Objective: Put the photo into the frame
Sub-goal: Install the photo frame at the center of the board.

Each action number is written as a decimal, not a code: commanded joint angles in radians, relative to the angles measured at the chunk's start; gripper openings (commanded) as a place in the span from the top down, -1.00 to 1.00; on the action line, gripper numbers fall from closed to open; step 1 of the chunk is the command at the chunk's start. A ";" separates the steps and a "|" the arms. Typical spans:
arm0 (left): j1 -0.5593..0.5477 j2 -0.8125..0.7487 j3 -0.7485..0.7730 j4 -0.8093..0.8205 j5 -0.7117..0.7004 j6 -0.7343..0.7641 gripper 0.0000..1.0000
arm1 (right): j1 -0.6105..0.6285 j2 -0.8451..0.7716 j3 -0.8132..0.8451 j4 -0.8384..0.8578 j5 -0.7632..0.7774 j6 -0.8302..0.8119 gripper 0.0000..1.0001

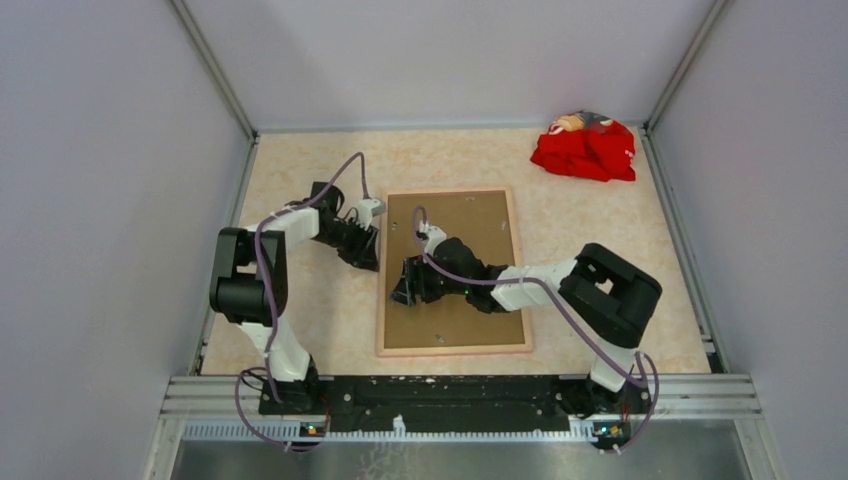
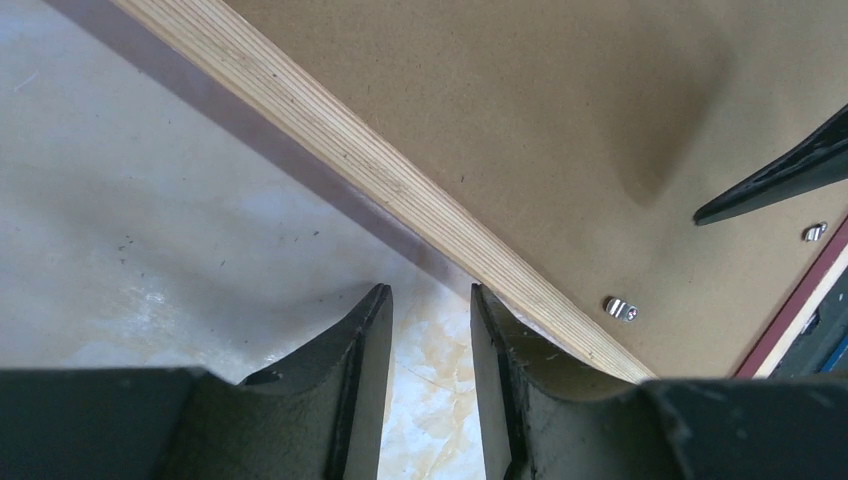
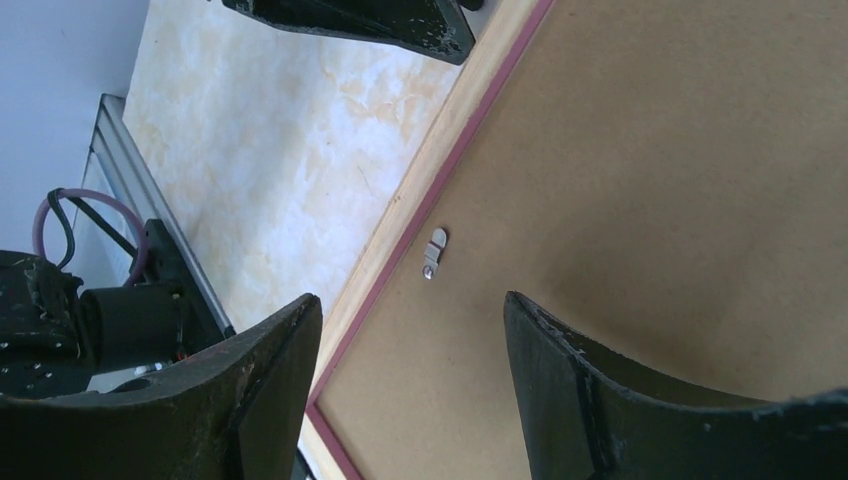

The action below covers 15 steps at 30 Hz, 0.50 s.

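Observation:
The frame (image 1: 516,225) lies back side up in the middle of the table, its pale wood rim (image 2: 380,170) around a brown backing board (image 1: 465,225). The photo is hidden. My left gripper (image 1: 371,257) sits low at the frame's left edge. In the left wrist view its jaws (image 2: 430,300) stand partly open with only bare table between them, and the right finger is next to the rim. My right gripper (image 1: 404,291) hovers open over the board's left side (image 3: 410,310), holding nothing. A small metal tab (image 3: 434,253) sits just ahead of it by the rim (image 3: 400,215).
A crumpled red cloth (image 1: 585,148) lies at the back right corner. Grey walls close in the table on three sides. Another metal tab (image 2: 622,309) shows on the board (image 2: 520,90) near the left gripper. A fingertip of the other gripper (image 2: 780,175) reaches into the left wrist view.

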 commanded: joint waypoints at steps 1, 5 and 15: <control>-0.002 0.021 0.033 -0.006 0.060 -0.017 0.19 | 0.015 0.053 0.059 0.087 -0.039 -0.020 -0.33; 0.003 0.006 0.044 -0.034 0.100 -0.009 0.15 | 0.020 0.087 0.087 0.077 -0.048 -0.030 -0.32; 0.009 0.001 0.069 -0.076 0.163 0.009 -0.05 | 0.042 0.123 0.129 0.040 -0.056 -0.046 -0.30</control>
